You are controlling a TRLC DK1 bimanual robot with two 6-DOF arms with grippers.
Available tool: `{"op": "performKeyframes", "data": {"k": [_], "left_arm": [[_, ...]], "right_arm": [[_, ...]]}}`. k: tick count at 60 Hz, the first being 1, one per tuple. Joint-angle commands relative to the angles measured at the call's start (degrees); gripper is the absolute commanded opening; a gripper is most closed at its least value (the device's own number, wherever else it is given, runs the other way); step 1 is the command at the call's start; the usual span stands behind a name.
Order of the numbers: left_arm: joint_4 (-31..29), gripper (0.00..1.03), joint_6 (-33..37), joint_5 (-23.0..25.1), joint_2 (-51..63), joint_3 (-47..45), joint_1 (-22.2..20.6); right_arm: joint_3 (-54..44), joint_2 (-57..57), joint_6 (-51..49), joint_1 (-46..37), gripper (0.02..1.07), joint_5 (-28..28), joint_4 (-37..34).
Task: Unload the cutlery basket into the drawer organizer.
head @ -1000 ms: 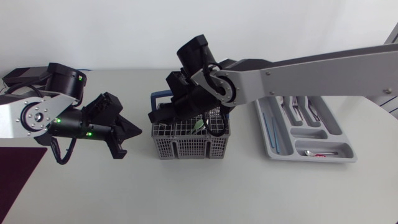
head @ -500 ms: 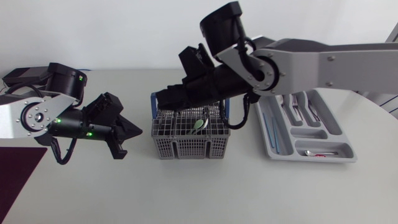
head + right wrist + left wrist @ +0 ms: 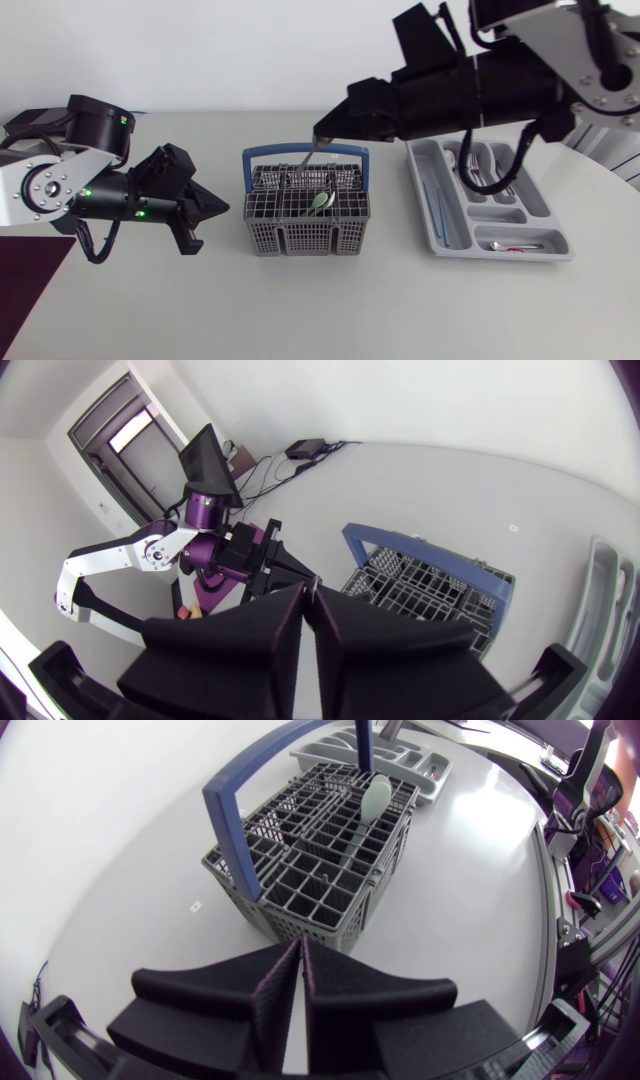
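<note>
The grey cutlery basket (image 3: 300, 238) with a blue handle (image 3: 305, 152) stands mid-table; a pale green spoon (image 3: 320, 200) leans inside it. My right gripper (image 3: 320, 138) hangs above the basket's back edge, shut on a thin silver piece of cutlery (image 3: 306, 156) that slants down toward the basket. In the right wrist view its fingers (image 3: 285, 622) are pressed together above the basket (image 3: 430, 585). My left gripper (image 3: 222, 210) sits shut and empty just left of the basket. The left wrist view has the basket (image 3: 300, 900) right ahead of that gripper (image 3: 300, 955). The grey drawer organizer (image 3: 500, 257) lies to the right.
Several pieces of cutlery lie in the organizer's compartments. The organizer (image 3: 400, 755) shows beyond the basket in the left wrist view. A dark purple mat (image 3: 30, 275) covers the table's front left corner. My left arm (image 3: 150, 550) appears past the basket in the right wrist view.
My right arm has lifted out of the basket and swung up and to the right, drawing the silver piece with it. The left arm has barely moved.
</note>
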Motion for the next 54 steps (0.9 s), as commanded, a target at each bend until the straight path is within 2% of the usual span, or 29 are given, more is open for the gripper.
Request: {"op": "performKeyframes", "data": {"k": [1, 12, 21, 40, 54], "left_arm": [[-1.1, 0.19, 0.4, 0.3, -1.4, -1.0, -0.2], [-1.4, 0.19, 0.3, 0.3, -1.8, -0.8, -0.5], [-1.7, 0.19, 0.0, -0.3, -1.8, -0.8, -2.8], [-2.0, 0.19, -1.8, -2.7, -3.3, -1.7, -6.5], [-2.5, 0.19, -2.4, -3.7, -4.1, -1.9, -7.5]], "right_arm": [[-2.0, -3.6, 1.3, -2.3, 0.13, 0.0, -2.2], [-6.6, -13.2, -1.0, -7.2, 0.13, 5.9, -10.1], [-9.3, -18.9, -4.8, -12.4, 0.13, 9.5, -16.2], [-13.2, -24.1, -12.8, -23.1, 0.13, 12.8, -23.4], [-15.2, -25.4, -19.6, -31.1, 0.13, 15.3, -24.5]]}}
